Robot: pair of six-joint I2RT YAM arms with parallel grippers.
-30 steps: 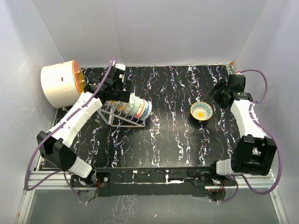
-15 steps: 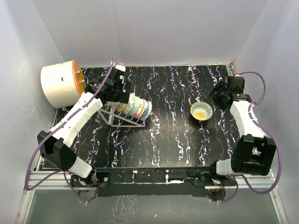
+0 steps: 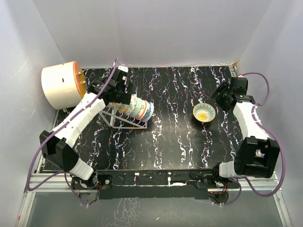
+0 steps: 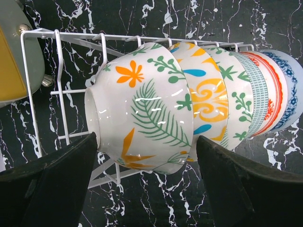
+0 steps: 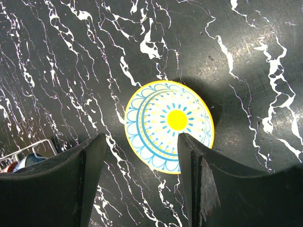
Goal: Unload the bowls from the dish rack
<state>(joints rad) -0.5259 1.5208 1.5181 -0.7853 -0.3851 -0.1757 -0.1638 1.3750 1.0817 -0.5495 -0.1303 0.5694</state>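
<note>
My left claw (image 4: pixel 147 137): spread wide and holding nothing. Its two black fingers (image 4: pixel 57 184) flank the white ceramic bowl with orange flowers and green fern leaves (image 4: pixel 142 113), with no contact that I can see.
My right claw (image 5: pixel 142 137): also parted and empty. It hangs over the yellow-rimmed bowl with blue rings and a yellow sun centre (image 5: pixel 168 125), which sits upright on the black white-veined tabletop (image 3: pixel 165 142), well apart from the rack.
Where the rest are: the fern bowl is first in a row of nested patterned bowls (image 4: pixel 246 85). They stand on edge in the thin silver-white wire dish rack (image 4: pixel 57 71) at the table's left, near the big cream-and-orange cylinder (image 3: pixel 60 85).
Which way they point: feet toward the cylinder, mouths toward the table's middle. Each bowl's own axis lies level, and the row's long axis follows the rack's length.
Risk one: the next bowl tucks into the fern bowl's mouth, so I judge a straight lift could drag it along or tip the row.
Risk two: the glaze is glossy and curved, so an off-centre pinch may let the bowl squirt out and crack on the table.
Risk three: the light rack may rise with the bowl if a rim catches a divider.
Risk four: backing off toward the cylinder leaves me little room.
</note>
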